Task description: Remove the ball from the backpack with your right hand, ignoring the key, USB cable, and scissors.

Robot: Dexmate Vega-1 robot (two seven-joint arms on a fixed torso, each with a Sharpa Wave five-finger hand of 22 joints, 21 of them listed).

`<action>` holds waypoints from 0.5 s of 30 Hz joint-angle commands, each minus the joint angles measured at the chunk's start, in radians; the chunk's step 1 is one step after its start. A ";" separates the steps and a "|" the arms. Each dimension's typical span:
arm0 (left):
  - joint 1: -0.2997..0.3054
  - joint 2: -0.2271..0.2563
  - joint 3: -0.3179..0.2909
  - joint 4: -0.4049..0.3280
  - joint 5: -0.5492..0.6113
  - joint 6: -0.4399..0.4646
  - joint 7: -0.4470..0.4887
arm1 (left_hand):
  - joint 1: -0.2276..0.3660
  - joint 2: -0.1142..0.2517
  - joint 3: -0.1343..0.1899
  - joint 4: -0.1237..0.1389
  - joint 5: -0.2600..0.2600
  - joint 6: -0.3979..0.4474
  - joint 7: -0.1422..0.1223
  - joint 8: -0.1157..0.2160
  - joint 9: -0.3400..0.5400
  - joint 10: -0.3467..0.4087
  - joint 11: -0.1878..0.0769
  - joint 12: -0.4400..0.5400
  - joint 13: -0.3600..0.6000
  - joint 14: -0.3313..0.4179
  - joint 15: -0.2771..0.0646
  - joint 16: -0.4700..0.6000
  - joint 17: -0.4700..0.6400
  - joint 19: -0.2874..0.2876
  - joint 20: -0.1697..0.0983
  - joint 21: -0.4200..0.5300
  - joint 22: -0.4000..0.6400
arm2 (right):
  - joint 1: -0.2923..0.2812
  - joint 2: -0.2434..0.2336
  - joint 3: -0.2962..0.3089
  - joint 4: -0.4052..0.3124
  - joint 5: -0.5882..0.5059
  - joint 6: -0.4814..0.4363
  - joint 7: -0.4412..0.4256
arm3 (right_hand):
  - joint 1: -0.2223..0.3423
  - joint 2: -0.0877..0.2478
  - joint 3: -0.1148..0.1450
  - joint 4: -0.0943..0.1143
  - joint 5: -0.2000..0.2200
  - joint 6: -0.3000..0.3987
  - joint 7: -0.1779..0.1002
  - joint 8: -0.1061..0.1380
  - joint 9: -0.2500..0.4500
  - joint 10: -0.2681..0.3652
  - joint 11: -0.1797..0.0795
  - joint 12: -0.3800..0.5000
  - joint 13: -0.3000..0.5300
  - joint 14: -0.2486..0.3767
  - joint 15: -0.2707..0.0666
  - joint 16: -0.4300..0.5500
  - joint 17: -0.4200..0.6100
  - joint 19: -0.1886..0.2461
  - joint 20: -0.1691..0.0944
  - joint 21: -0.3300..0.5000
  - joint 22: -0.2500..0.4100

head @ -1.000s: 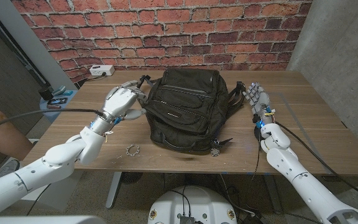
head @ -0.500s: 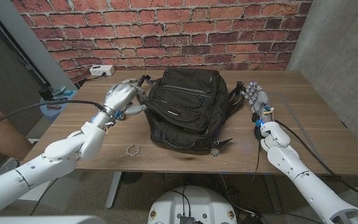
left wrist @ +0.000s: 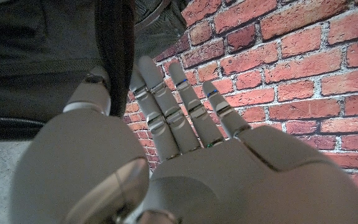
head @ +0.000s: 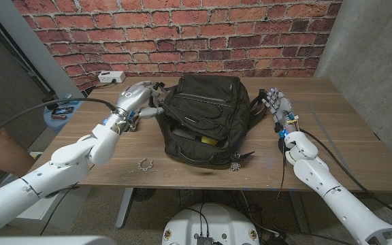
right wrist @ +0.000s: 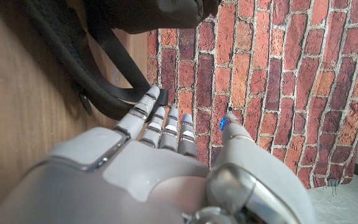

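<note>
Left hand point(head: 136, 97): grips the backpack point(head: 206, 116) strap at its far-left corner.
Right hand point(head: 278, 106): empty, fingers straight, right of backpack.
Pocket: open, yellow inside.

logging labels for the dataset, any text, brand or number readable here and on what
None can be read.
Backpack: a pale mark on its front, too small to read.
White box at the table's far left: no legible print.
Left hand and right hand: no markings legible.
</note>
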 commanded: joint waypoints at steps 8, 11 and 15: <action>-0.081 -0.058 -0.002 0.025 -0.104 -0.038 -0.120 | 0.136 0.118 -0.004 0.003 -0.006 0.009 0.000 -0.014 0.003 0.012 0.002 -0.006 0.010 -0.021 0.004 0.000 0.003 -0.016 0.007 -0.012 0.001 | -0.006 -0.055 -0.034 -0.075 -0.066 -0.070 -0.042 | 0.012 0.001 0.006 0.002 0.006 0.004 0.001 0.002 0.003 0.003 -0.004 -0.001 0.006 0.004 0.000 0.005 0.005 0.007 -0.018 0.005 0.003; -0.088 -0.063 -0.002 0.028 -0.110 -0.041 -0.127 | 0.137 0.119 -0.005 0.003 -0.007 0.010 0.002 -0.016 0.003 0.012 0.002 -0.008 0.011 -0.022 0.003 0.000 0.004 -0.018 0.008 -0.013 0.001 | -0.006 -0.060 -0.038 -0.083 -0.075 -0.076 -0.047 | 0.012 0.000 0.006 0.002 0.006 0.003 0.001 0.001 0.003 0.003 -0.002 -0.001 0.006 0.004 0.001 0.005 0.005 0.007 -0.018 0.005 0.003; -0.096 -0.073 -0.001 0.032 -0.119 -0.039 -0.135 | 0.137 0.118 -0.006 0.004 -0.007 0.010 0.000 -0.018 0.003 0.012 0.002 -0.008 0.013 -0.024 0.004 0.001 0.005 -0.021 0.009 -0.014 0.001 | -0.004 -0.063 -0.040 -0.086 -0.079 -0.078 -0.045 | 0.012 0.000 0.006 0.002 0.006 0.003 0.002 0.001 0.003 0.002 -0.002 -0.001 0.006 0.004 0.002 0.005 0.005 0.007 -0.018 0.005 0.003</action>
